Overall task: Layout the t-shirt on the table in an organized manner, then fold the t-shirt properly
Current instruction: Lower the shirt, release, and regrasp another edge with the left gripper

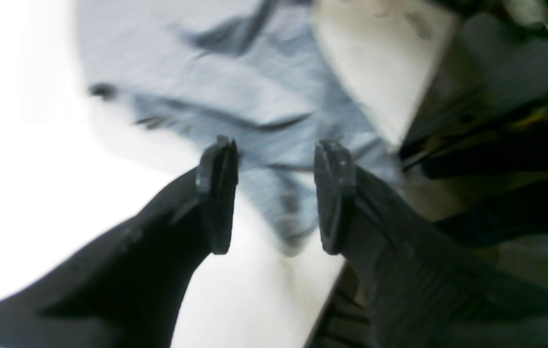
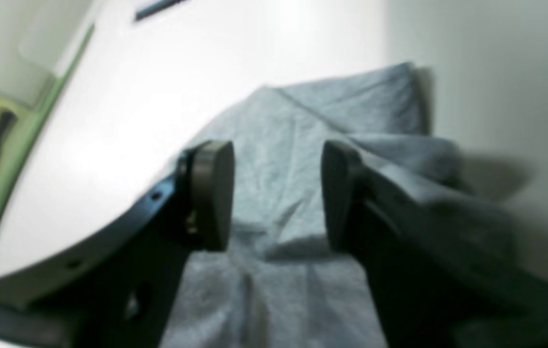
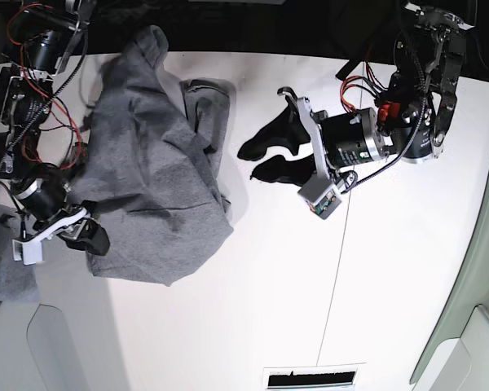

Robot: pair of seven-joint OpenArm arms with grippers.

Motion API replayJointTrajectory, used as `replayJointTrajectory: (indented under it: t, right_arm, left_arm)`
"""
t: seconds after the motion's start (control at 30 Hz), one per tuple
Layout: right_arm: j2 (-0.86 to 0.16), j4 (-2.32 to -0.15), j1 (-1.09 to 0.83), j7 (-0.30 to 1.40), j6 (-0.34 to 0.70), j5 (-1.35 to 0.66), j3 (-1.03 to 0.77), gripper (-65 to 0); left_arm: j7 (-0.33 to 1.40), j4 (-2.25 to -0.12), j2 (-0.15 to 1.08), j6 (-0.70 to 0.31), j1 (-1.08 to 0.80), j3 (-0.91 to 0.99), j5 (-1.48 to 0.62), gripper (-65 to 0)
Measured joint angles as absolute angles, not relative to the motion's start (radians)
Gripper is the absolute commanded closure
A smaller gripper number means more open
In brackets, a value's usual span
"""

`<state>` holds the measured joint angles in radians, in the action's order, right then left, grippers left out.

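The t-shirt [image 3: 151, 175] is a heather-grey heap, rumpled on the left part of the white table [image 3: 261, 293]. My right gripper [image 3: 87, 234] hovers above the shirt's lower left edge. In the right wrist view this gripper [image 2: 276, 195] is open well above the t-shirt [image 2: 279, 145], and a blurred fold of cloth lies along one finger. My left gripper [image 3: 251, 163] hovers right of the shirt, apart from it. The left wrist view shows the gripper [image 1: 276, 193] open with nothing between its fingers and the creased t-shirt [image 1: 235, 87] beyond them.
A smaller grey cloth bundle [image 3: 2, 273] lies at the far left edge. A thin dark seam [image 3: 334, 269] crosses the table, and a dark slot [image 3: 310, 379] sits near its front edge. Red cables hang by both arm bases.
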<state>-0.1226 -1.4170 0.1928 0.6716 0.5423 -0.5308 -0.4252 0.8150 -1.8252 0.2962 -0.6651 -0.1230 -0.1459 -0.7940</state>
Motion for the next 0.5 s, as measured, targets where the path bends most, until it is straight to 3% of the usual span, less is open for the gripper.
replayJointTrajectory:
  t: [0.37, 0.43, 0.5]
  right_arm:
    - [-0.103, -1.269, 0.259, 0.573, 0.482, -0.249, 0.031, -28.4]
    - [-0.102, -1.223, 0.264, 0.534, 0.437, -0.188, 0.116, -19.6]
    - [-0.102, -1.182, 0.266, 0.498, 0.419, -0.108, 0.173, -4.3]
  left_arm:
    - [0.785, -1.330, 0.186, -0.658, 0.090, -0.154, -0.789, -28.7]
    - [0.785, -1.279, 0.182, -0.658, 0.092, -0.154, -0.789, -28.7]
    - [0.785, -1.254, 0.180, -0.658, 0.088, -0.154, -0.785, -28.7]
